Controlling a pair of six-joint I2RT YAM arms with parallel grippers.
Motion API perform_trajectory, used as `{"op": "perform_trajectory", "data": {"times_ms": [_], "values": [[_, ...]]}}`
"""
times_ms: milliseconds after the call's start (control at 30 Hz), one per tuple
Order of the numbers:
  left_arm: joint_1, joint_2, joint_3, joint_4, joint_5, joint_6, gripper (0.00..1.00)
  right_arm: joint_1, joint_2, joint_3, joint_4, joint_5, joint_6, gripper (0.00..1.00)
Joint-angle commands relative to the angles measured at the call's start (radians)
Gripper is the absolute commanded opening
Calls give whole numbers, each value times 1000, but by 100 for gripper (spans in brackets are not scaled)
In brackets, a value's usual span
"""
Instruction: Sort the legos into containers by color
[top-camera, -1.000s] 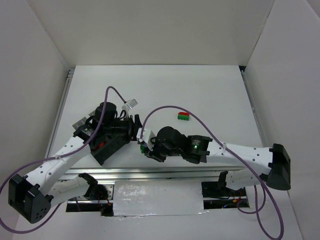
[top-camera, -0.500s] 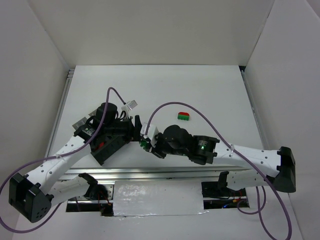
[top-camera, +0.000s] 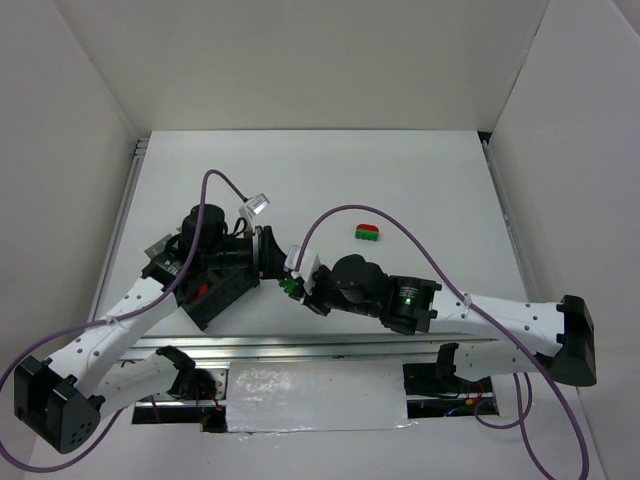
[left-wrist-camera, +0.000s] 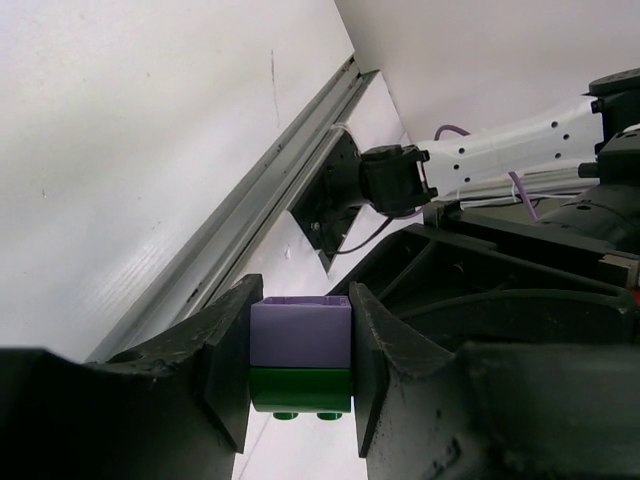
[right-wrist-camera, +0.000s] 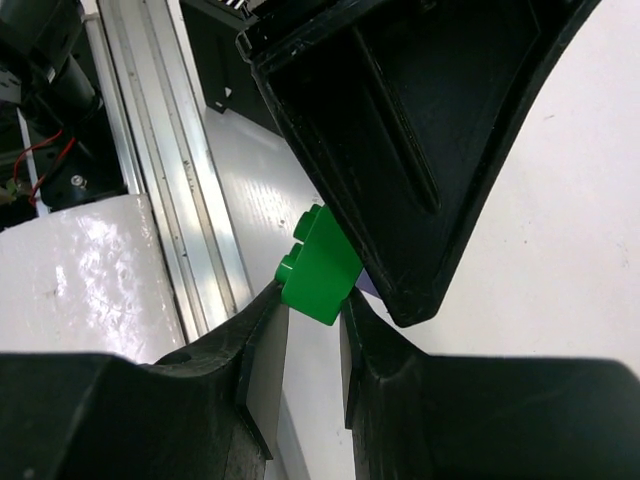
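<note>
A two-brick stack of legos hangs between my grippers above the table: a lilac brick (left-wrist-camera: 300, 335) on a green brick (left-wrist-camera: 300, 388). My left gripper (left-wrist-camera: 300, 368) is shut across both bricks. My right gripper (right-wrist-camera: 312, 300) is shut on the green brick (right-wrist-camera: 320, 265) at its fingertips, just under the left gripper's finger (right-wrist-camera: 400, 150). In the top view the stack (top-camera: 291, 286) sits where both grippers meet, right of the black box of containers (top-camera: 212, 305), which holds a red brick (top-camera: 200, 291). A red-and-green lego (top-camera: 367, 233) lies alone on the table.
The box's grey tabs (top-camera: 158, 245) stick out at its left edge. An aluminium rail (top-camera: 300, 345) runs along the near edge of the table. White walls enclose the table on three sides.
My left gripper closed on the stack, its wrist shifting slightly up. The right arm rose a little, still holding the green brick.
</note>
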Motion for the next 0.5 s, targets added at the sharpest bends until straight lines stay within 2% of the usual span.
{"op": "perform_trajectory", "data": {"times_ms": [0,33,67,100,300,367,400,467], "values": [[-19,-37,14,19,65,7,0,-7,-17,-25,132,102,-2,23],[-19,-41,12,19,54,12,0,-7,-35,-51,165,100,10,58],[-19,-53,14,19,39,12,0,-7,-43,-66,169,91,17,85],[-19,-61,14,19,24,11,0,-9,-54,-80,213,88,35,99],[-17,-93,63,-44,-165,23,0,-67,-129,-152,238,38,148,100],[-17,-113,58,-27,-214,26,0,-113,-176,-188,267,-21,217,100],[-17,-126,48,-2,-222,24,0,-162,-195,-201,305,-48,301,100],[-19,-167,6,86,-237,6,0,-228,-239,-246,360,-192,406,100]]}}
